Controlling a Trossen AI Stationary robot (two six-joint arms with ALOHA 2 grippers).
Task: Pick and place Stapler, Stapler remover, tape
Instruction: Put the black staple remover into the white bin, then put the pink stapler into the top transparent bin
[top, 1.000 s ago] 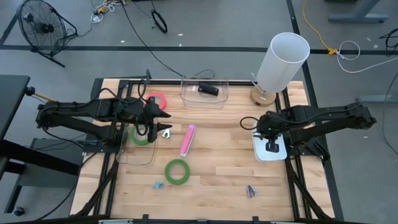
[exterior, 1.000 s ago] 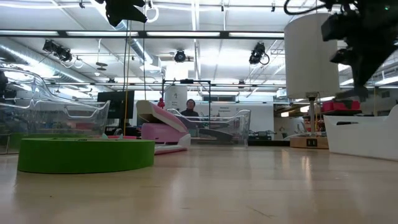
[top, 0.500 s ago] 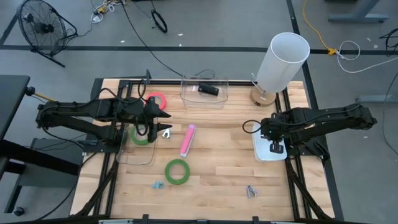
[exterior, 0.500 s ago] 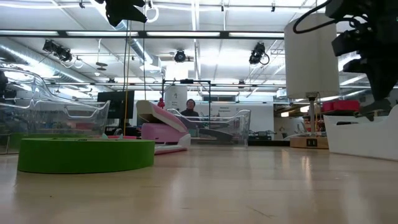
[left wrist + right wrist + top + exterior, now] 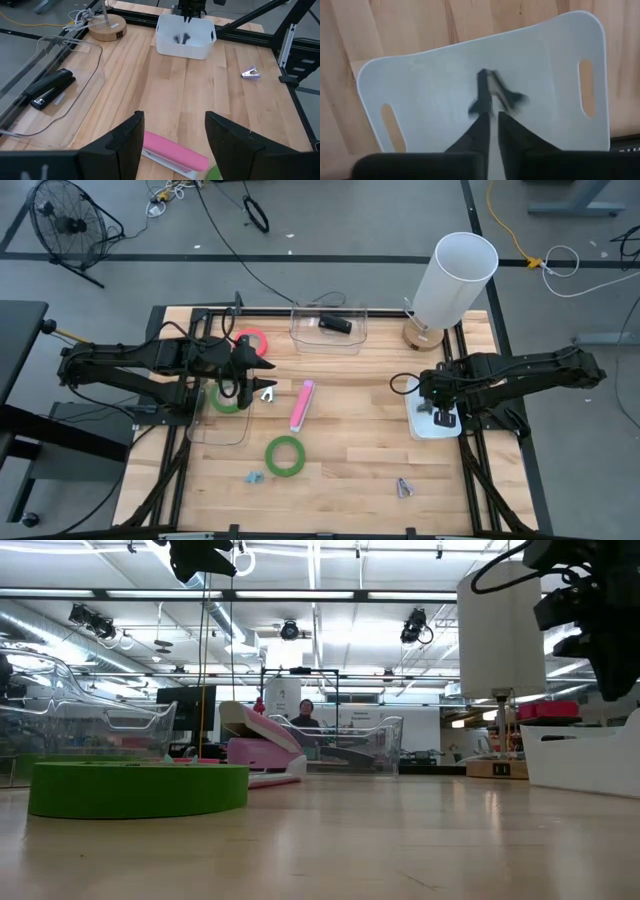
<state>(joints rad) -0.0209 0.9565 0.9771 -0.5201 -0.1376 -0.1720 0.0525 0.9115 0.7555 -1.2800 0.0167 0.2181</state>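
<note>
The right gripper (image 5: 437,408) hangs above the white bin (image 5: 414,427) at the table's 3 o'clock edge, fingers (image 5: 481,131) slightly parted above a dark staple remover (image 5: 492,95). The left gripper (image 5: 243,387) hovers wide apart and empty at 9 o'clock above a green tape roll (image 5: 225,401)

Four cameras on one wooden table (image 5: 340,450)

Overhead looks straight down on everything; the low one sits at tabletop level, close behind a green tape roll (image 5: 138,788), facing the room. Left wrist looks across the table to the white bin (image 5: 185,36); right wrist stares straight down into that same bin (image 5: 485,80), very near.
</note>
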